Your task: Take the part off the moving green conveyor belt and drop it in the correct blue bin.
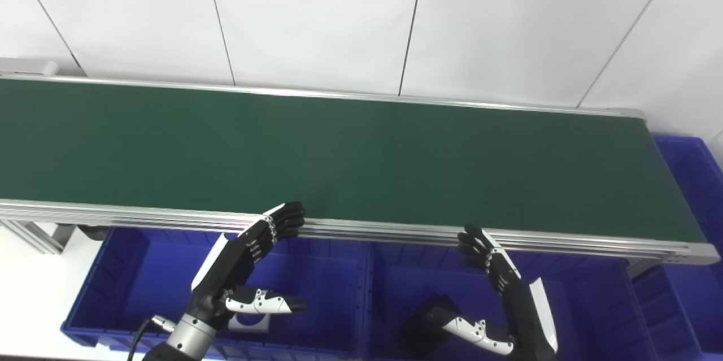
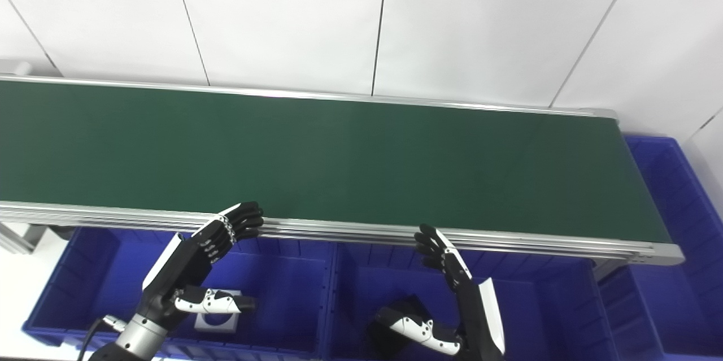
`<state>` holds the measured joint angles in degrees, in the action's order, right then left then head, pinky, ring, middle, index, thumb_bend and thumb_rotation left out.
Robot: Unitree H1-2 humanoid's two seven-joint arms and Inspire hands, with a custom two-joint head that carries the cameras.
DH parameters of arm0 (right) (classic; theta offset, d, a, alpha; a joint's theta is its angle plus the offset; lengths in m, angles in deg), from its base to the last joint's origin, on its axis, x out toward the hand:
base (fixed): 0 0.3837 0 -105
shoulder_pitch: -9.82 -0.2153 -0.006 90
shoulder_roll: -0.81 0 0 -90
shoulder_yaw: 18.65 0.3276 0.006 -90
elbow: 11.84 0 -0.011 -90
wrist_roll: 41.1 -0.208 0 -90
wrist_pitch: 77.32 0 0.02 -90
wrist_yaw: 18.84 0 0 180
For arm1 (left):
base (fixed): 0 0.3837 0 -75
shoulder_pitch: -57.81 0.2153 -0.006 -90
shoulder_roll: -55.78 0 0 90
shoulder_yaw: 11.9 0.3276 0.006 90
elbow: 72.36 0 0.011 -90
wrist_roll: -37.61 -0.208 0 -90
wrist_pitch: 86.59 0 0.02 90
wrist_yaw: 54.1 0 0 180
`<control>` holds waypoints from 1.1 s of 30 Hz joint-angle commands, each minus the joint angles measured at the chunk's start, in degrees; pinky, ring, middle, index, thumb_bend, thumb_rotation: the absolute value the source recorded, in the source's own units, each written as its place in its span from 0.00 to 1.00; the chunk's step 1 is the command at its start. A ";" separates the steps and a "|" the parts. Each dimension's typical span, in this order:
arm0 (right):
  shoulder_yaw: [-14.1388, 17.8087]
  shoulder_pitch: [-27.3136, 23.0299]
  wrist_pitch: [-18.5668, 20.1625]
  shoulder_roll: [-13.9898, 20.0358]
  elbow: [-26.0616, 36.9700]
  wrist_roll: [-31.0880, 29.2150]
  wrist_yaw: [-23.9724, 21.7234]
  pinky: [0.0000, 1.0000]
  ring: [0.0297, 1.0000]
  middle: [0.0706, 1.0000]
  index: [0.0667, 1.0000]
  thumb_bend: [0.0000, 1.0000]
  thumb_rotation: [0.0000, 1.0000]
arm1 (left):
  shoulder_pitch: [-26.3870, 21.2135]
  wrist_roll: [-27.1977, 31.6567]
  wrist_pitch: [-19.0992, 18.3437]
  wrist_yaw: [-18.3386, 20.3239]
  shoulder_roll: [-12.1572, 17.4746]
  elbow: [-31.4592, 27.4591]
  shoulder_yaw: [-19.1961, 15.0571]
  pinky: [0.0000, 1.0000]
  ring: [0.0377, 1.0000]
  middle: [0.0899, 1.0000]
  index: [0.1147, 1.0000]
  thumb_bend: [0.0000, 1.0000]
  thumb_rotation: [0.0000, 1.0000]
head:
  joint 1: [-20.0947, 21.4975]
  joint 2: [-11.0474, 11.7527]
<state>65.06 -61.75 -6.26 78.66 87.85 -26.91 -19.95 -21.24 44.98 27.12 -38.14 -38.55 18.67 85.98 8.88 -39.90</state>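
Observation:
The green conveyor belt (image 1: 339,152) runs across the view and carries no part that I can see. My left hand (image 1: 248,262) is open and empty, fingers close together, held above the left blue bin (image 1: 141,270), its fingertips at the belt's near rail. My right hand (image 1: 497,287) is open and empty above the middle blue bin (image 1: 587,299), its fingertips just below the rail. A white part (image 1: 251,321) lies in the left bin under my left thumb. A black part (image 1: 421,330) lies in the middle bin beside my right thumb.
A third blue bin (image 1: 692,180) stands past the belt's right end. The aluminium rail (image 1: 384,231) edges the belt's near side. A white panelled wall (image 1: 316,16) rises behind the belt. A metal frame leg (image 1: 34,234) shows at lower left.

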 commanded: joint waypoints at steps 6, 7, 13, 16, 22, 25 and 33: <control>-0.19 0.11 0.44 -0.24 0.96 -0.30 0.28 0.77 0.80 0.83 0.87 0.82 0.35 | -0.57 0.18 2.54 0.04 -0.45 -0.61 -0.74 0.83 0.84 0.85 0.84 0.90 0.14 | -0.03 0.32; -0.15 0.15 0.44 -0.23 0.96 -0.37 0.29 0.77 0.80 0.83 0.87 0.82 0.36 | -0.56 0.15 2.61 0.06 -0.50 -0.58 -0.76 0.83 0.84 0.84 0.84 0.90 0.14 | -0.05 0.33; 0.01 0.33 -0.14 0.23 0.89 -1.02 0.12 0.77 0.80 0.83 0.87 0.81 0.33 | -0.40 0.56 2.56 0.13 -1.09 -1.00 -0.75 0.84 0.84 0.84 0.83 0.89 0.11 | -0.75 0.45; 0.09 0.36 -0.35 0.35 0.63 -0.74 0.32 0.77 0.80 0.82 0.87 0.81 0.33 | -0.21 0.48 2.36 0.11 -1.33 -1.22 -0.86 0.84 0.84 0.84 0.83 0.89 0.11 | -0.66 0.52; 0.01 0.44 -0.48 0.09 0.53 -0.67 0.51 0.77 0.80 0.82 0.87 0.81 0.33 | -0.04 0.24 2.78 0.37 -1.45 -0.87 -1.26 0.84 0.84 0.84 0.83 0.89 0.12 | -0.46 0.76; -0.07 0.54 -0.40 0.02 0.51 -0.71 0.45 0.78 0.80 0.83 0.87 0.81 0.33 | 0.03 0.18 2.86 0.38 -1.58 -0.82 -1.53 0.83 0.84 0.84 0.83 0.89 0.11 | -0.39 0.92; -0.24 0.66 -0.45 -0.13 0.41 -0.50 0.44 0.78 0.81 0.83 0.87 0.81 0.34 | 0.47 0.44 2.97 0.78 -1.51 -0.63 -1.94 0.83 0.84 0.84 0.84 0.89 0.11 | -0.36 1.11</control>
<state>64.99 -61.24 -6.19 78.80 87.04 -26.94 -19.95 -20.73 44.95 27.51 -37.84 -40.23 18.78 84.38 8.53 -38.85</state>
